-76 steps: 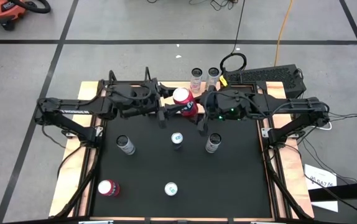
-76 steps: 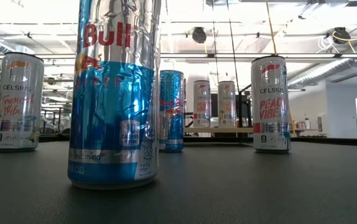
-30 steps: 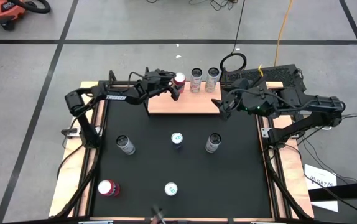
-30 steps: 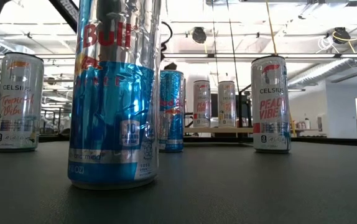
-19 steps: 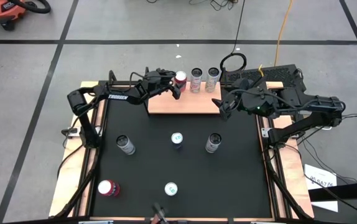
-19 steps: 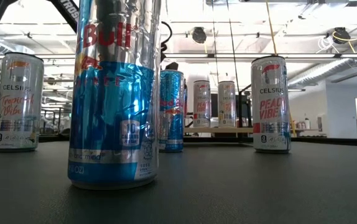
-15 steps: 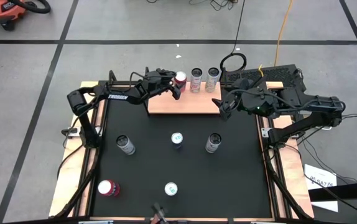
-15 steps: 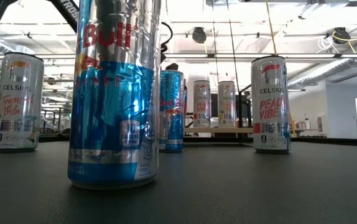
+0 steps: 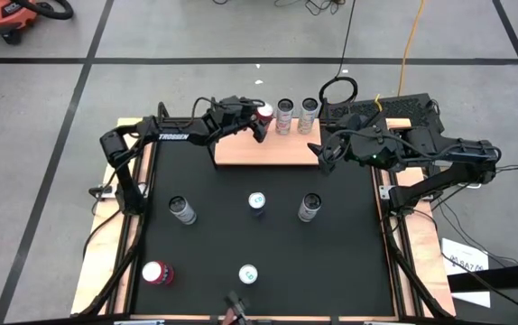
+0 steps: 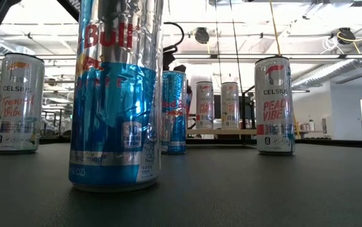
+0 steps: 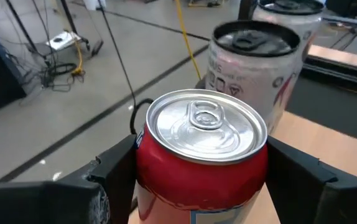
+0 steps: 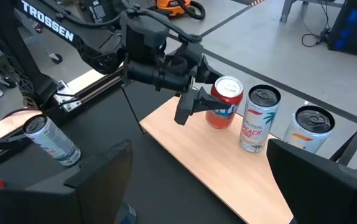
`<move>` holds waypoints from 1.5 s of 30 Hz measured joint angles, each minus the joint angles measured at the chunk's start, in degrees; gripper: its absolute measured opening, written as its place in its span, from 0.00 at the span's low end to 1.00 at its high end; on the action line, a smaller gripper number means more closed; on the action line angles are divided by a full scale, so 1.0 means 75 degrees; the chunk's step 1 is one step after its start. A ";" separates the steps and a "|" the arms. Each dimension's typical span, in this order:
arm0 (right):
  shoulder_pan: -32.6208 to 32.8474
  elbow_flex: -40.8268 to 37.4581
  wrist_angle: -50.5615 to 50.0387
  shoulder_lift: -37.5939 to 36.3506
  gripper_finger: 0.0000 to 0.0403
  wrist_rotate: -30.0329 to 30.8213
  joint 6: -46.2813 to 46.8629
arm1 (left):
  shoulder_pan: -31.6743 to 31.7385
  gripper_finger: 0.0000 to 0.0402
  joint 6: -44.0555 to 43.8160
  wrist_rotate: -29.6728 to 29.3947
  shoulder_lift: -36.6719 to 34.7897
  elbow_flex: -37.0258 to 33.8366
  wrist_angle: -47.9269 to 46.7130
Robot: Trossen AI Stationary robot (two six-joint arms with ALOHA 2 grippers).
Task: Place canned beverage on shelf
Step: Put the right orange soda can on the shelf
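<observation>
High view: three cans (image 9: 283, 116) on shelf (image 9: 268, 152).

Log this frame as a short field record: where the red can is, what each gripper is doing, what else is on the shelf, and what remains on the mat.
red can: upright on the shelf, at its back left, next to two other cans; red can
left gripper: around the red can, one finger each side
right gripper: open, empty, near the shelf's right end
other cans on shelf: two
cans on black mat: five
task state: can on shelf, not yet released
</observation>
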 joint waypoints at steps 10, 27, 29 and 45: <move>0.0000 0.0000 0.0001 0.0000 0.88 -0.0023 -0.0161 | -0.0032 0.68 -0.0118 -0.0039 0.0181 0.0020 -0.0280; -0.0003 0.0000 -0.0016 0.0000 0.88 -0.0050 -0.0182 | -0.0047 0.81 -0.0199 -0.0191 0.0248 0.0029 -0.0278; 0.0000 0.0000 -0.0016 0.0000 0.88 -0.0050 -0.0188 | -0.0047 0.86 -0.0194 -0.0231 0.0248 0.0032 -0.0280; -0.0002 -0.0003 0.0010 0.0003 0.88 -0.0055 -0.0167 | -0.0099 0.93 0.0463 -0.0579 -0.1241 0.0364 -0.2184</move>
